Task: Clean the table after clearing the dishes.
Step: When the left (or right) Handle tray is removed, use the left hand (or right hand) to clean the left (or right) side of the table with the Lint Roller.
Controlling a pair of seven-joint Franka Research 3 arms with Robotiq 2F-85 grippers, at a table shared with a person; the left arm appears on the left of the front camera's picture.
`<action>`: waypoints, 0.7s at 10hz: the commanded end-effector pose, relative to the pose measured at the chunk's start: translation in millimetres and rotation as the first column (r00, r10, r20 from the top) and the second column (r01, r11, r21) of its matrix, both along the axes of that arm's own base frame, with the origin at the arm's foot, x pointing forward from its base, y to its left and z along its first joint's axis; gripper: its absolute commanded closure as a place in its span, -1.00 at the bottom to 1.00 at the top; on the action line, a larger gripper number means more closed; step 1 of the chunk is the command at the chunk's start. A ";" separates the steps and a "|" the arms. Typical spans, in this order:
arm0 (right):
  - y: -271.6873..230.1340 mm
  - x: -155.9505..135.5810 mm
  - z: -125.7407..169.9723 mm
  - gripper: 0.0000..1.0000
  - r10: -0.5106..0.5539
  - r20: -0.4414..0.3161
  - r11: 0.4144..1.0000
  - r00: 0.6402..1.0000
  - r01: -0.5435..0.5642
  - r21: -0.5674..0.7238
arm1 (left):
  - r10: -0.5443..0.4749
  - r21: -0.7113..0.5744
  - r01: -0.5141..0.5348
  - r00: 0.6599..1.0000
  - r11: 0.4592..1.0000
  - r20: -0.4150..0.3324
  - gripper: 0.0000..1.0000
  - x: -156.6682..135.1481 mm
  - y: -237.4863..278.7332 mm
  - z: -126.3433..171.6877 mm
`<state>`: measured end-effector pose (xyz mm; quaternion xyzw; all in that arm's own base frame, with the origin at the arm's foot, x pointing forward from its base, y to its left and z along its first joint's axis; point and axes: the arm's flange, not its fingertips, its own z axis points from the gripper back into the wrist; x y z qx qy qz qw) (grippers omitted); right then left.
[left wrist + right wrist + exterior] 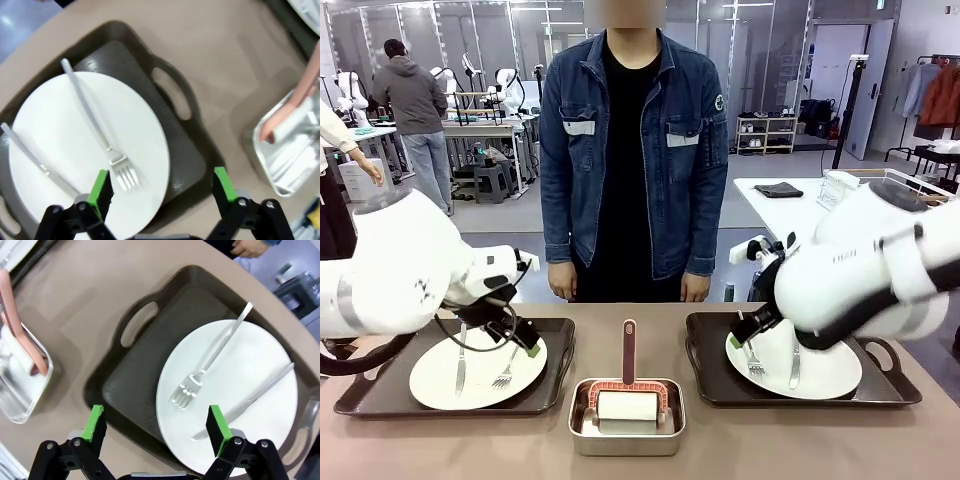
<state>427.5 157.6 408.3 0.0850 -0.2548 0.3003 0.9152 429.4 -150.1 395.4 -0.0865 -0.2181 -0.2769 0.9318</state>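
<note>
- The table [820, 445] has not been cleared, so my judgement is that wiping waits on removing the dishes. A person [625, 150] stands at its far edge with hands hanging down.
- The left tray [360, 395] and right tray [705, 385] lie side by side, their long axes running across the table. Each sits beneath its own arm, so each arm is the nearer one to its tray.
- The left plate [445, 385] and right plate [830, 380] each rest inside their tray.
- A steel pan [625, 446] sits between the trays near the robot's edge. It holds a roller [628, 405] whose pink handle points upward.
- The left gripper [520, 338] hovers spread wide and empty over the left plate's inner side. In the left wrist view, one pad is above the plate and the other is past the tray's rim. The tray's inner handle [187, 87] lies ahead of the fingers.
- The right gripper [750, 335] mirrors it, also wide and empty. Its tray's inner handle [127, 315] lies ahead in the right wrist view.
- The wrist views make the cutlery plain:
  - The left fork [100, 135] has its tines toward the pad, with the left knife [35, 160] beside it.
  - The right fork [210, 360] and right knife [250, 400] lie slanted and apart.
  - My judgement is that loose cutlery could slide if a tray tilts.
</note>
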 end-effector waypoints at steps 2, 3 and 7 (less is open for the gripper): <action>-32.9 20.4 15.3 -1.00 0.058 -0.141 0.963 0.988 -0.018 0.268 | -0.080 -0.275 0.038 0.987 0.961 -0.141 -1.00 26.0 42.5 21.7; -45.6 19.0 18.6 -1.00 0.094 -0.211 0.913 0.973 0.001 0.409 | -0.109 -0.419 0.020 0.976 0.908 -0.189 -1.00 29.5 61.5 26.1; -145.7 18.3 6.1 -1.00 0.321 -0.486 0.542 0.813 0.264 0.798 | -0.281 -0.904 -0.089 0.934 0.418 -0.222 -1.00 14.4 171.8 8.1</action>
